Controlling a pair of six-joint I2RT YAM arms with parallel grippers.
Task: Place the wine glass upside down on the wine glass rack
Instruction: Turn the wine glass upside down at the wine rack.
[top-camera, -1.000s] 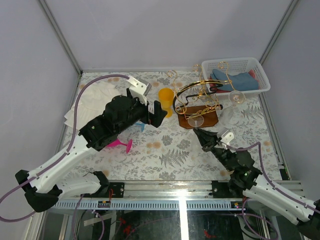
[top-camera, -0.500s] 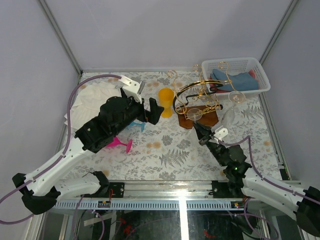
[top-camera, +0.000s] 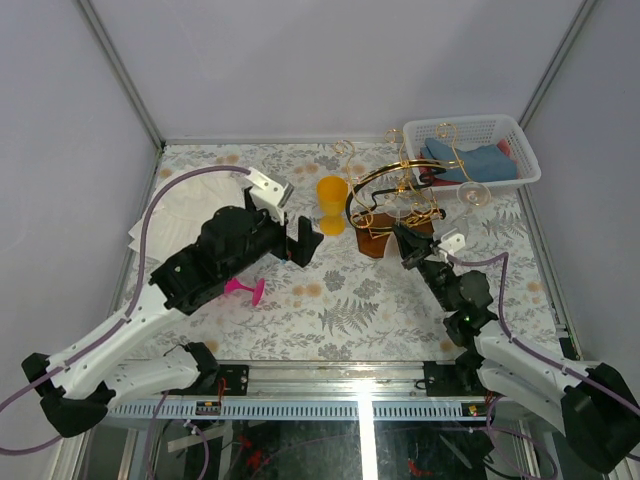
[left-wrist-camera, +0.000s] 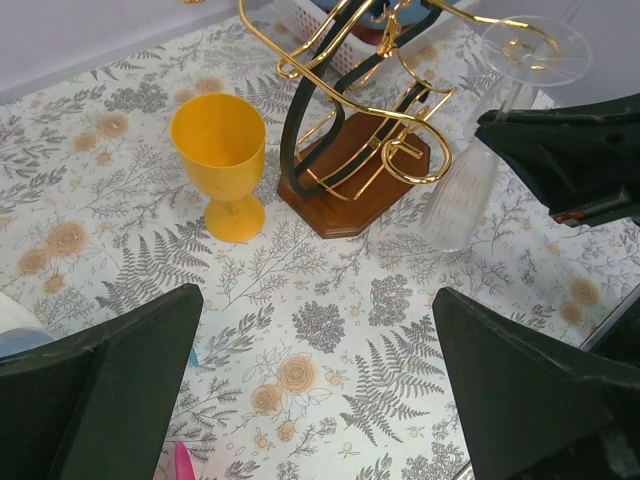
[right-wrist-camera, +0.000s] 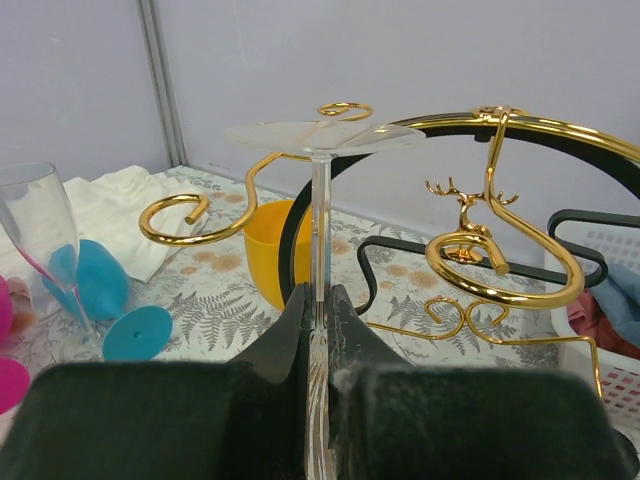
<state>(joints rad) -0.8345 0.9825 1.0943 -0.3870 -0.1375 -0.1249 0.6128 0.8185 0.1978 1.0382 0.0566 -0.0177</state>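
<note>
While the right gripper (right-wrist-camera: 320, 312) pinches its thin stem, the wine glass (right-wrist-camera: 320, 215) hangs upside down. It is clear and colourless, with its flat round foot on top and its narrow bowl pointing down at the floral tablecloth (left-wrist-camera: 330, 330). We see it just beside the wine glass rack (left-wrist-camera: 345, 205), close to a curled gold arm on the side away from the yellow goblet (left-wrist-camera: 222, 150); whether foot and wire touch we cannot tell. The left gripper (left-wrist-camera: 318, 300) hovers well apart, its jaws spread wide, holding nothing.
</note>
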